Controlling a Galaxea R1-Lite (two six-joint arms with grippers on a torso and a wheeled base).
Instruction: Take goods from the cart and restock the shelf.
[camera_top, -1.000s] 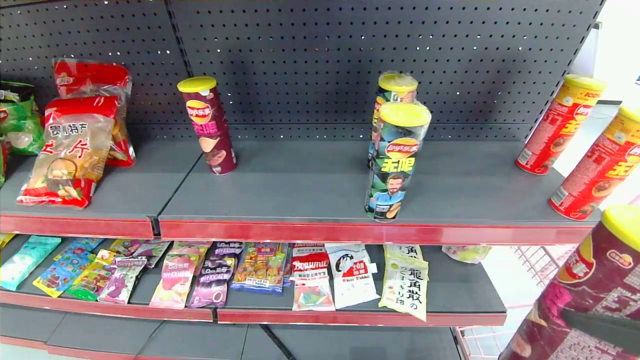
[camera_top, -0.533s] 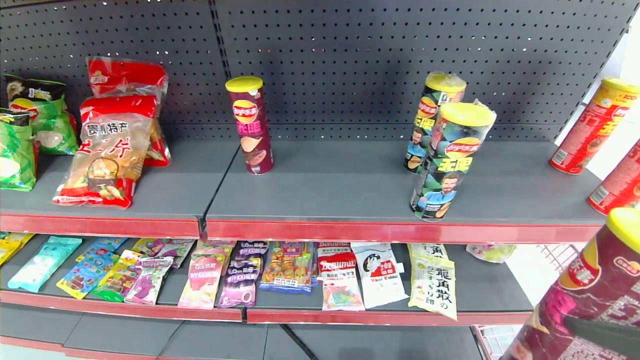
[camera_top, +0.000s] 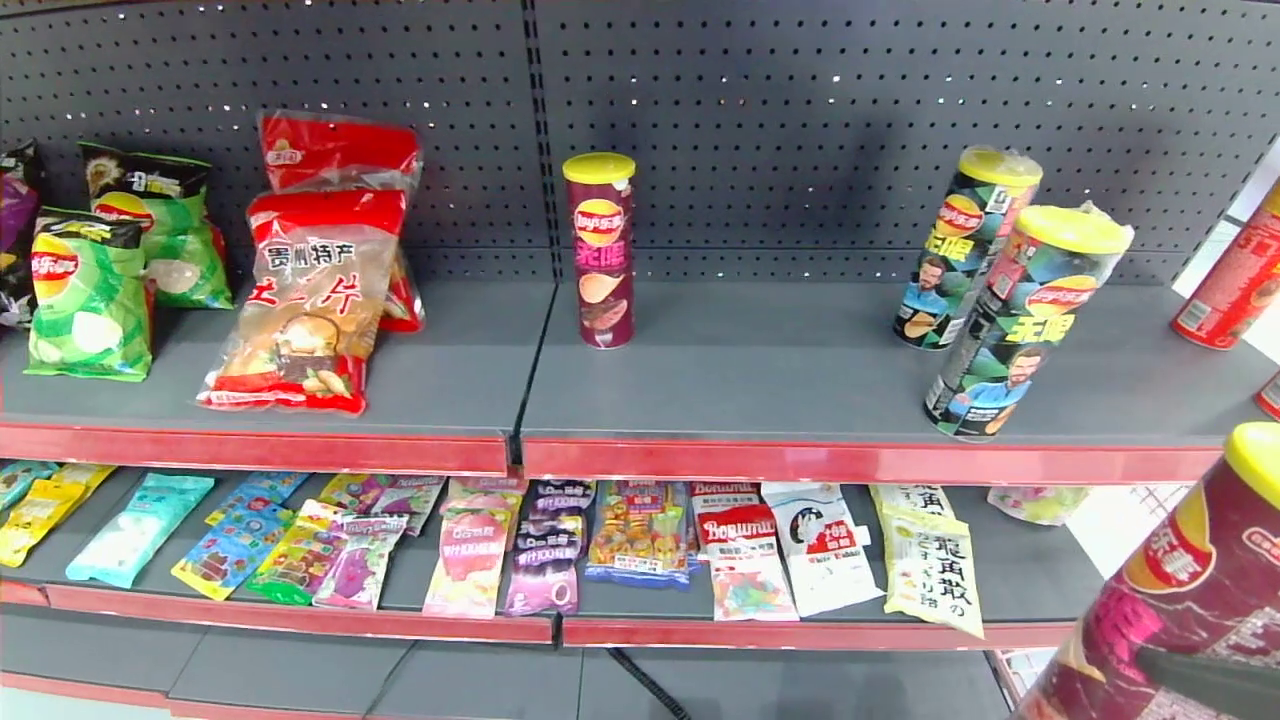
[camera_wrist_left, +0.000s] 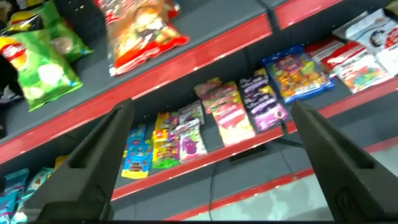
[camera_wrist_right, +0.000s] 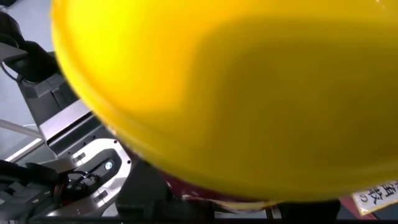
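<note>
Shelf (camera_top: 760, 370) restocking stands part done, in my judgement. One standing maroon canister (camera_top: 600, 250) is upright on the upper board with bare board on both sides of it. A matching canister is in hand but not yet placed.

Left gripper (camera_wrist_left: 212, 106): fingers spread wide, nothing between them. It hangs before the sachet row (camera_top: 500, 545) on the board below the standing maroon canister.

Far left of the standing maroon canister lie the green chip bags (camera_top: 90, 305). Nearer on its left, and apart from it, two red snack bags (camera_top: 310, 300) lean one before the other. Well to its right stand two dark-printed canisters (camera_top: 1010, 320), close together, the front one near the board's edge. Farther right, a red canister (camera_top: 1230, 280) is cut by the view's edge.

Farthest right, lower and forward of the board, is the held maroon canister (camera_top: 1180, 590), tilted with its yellow lid up. Right gripper (camera_top: 1215, 675): closed on its lower body, one dark finger across it.

Outstanding: carry it across and set it down, probably beside its match.

Change: the whole head view has shifted rightward, so the camera has swung left. All goods keep their places relative to the standing maroon canister. More green bags have come into view and the red canisters have largely left it. The held maroon canister keeps the same corner.
</note>
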